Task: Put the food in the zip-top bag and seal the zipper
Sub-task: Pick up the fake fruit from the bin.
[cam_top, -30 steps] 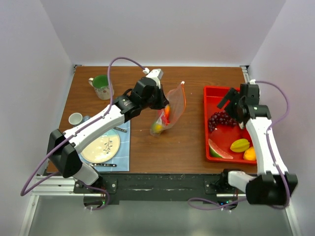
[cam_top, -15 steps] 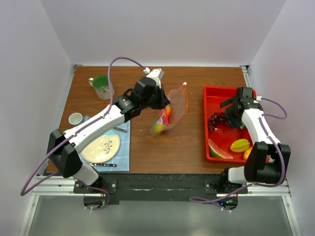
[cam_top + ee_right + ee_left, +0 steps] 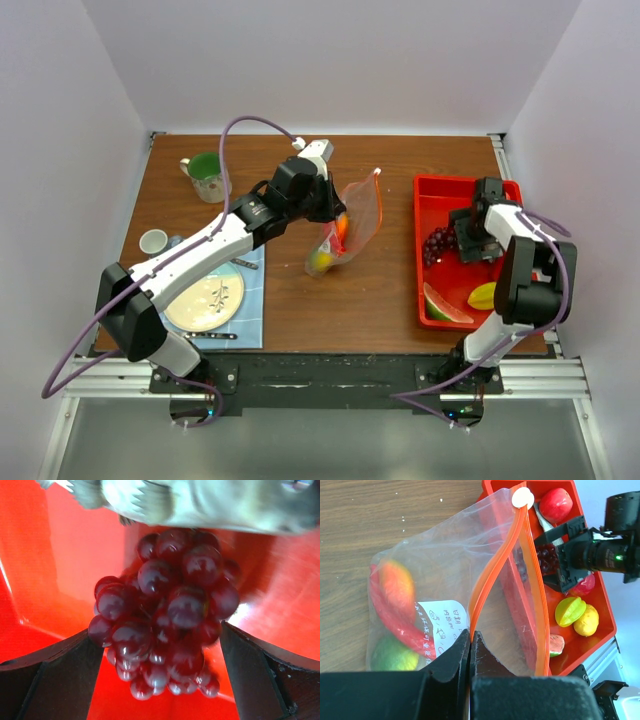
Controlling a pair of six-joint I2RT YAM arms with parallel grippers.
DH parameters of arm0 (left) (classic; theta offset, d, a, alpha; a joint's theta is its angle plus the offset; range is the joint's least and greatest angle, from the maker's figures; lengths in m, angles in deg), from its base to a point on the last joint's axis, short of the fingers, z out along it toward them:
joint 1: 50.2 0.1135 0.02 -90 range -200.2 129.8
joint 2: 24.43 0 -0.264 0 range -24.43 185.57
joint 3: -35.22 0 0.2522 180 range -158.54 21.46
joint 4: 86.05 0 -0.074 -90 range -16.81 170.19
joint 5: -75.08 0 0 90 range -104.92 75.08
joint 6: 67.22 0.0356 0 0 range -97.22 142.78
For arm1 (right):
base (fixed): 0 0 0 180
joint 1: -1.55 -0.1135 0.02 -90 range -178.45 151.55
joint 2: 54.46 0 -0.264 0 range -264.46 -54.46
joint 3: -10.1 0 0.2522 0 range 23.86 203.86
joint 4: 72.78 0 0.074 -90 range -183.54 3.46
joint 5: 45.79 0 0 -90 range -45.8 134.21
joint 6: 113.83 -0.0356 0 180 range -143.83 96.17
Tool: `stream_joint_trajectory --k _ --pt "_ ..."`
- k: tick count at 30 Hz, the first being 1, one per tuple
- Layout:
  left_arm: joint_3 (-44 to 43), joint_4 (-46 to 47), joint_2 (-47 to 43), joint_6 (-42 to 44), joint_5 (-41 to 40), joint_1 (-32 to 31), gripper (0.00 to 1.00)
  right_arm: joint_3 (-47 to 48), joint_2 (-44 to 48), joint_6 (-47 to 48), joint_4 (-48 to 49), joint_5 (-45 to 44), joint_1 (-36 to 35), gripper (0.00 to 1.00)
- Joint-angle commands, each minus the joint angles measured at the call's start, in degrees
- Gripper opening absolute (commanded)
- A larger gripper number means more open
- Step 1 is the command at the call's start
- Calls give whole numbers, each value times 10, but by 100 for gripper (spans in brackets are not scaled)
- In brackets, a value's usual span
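Observation:
The clear zip-top bag (image 3: 352, 225) hangs mid-table with its mouth open. My left gripper (image 3: 333, 213) is shut on the orange-red zipper strip (image 3: 492, 575), with the fingertips pinched on one lip (image 3: 470, 636). Inside the bag are an orange fruit (image 3: 396, 586), a red piece (image 3: 402, 630) and a green fruit (image 3: 390, 655). My right gripper (image 3: 466, 243) is open and low in the red tray (image 3: 428, 190). Its fingers (image 3: 55, 675) stand on either side of the purple grape bunch (image 3: 165, 615). A silver fish (image 3: 200, 500) lies just beyond the grapes.
The tray also holds a watermelon wedge (image 3: 447, 305), a yellow-green star fruit (image 3: 485, 296), a red apple (image 3: 556, 502) and a lemon (image 3: 586, 621). A green mug (image 3: 207, 175), a small white cup (image 3: 153, 241) and a cream plate (image 3: 205, 302) on a blue mat are at the left.
My right arm has folded back and its gripper has dropped into the tray, straddling the grapes. The left arm and the bag have not moved.

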Motion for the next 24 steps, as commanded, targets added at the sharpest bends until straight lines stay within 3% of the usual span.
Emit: stream_joint_trajectory --k 1,2,3,6,8,13,24 --pt "-22 17 -2 2 11 4 0 16 -12 -2 25 -7 2 85" --pt "-23 17 -2 2 9 4 0 11 -3 7 28 -7 1 75" --pt "-23 15 -1 0 7 4 0 0 4 11 36 -7 2 51" --pt "-19 16 -2 -1 2 4 0 -12 34 35 41 0 2 21" --pt "-19 16 1 -6 3 4 0 -12 61 60 35 13 1 9" --pt "-20 19 6 -22 -11 4 0 -26 143 106 31 24 2 0" --pt "-20 36 25 -52 -9 4 0 47 323 223 -15 51 -11 0"
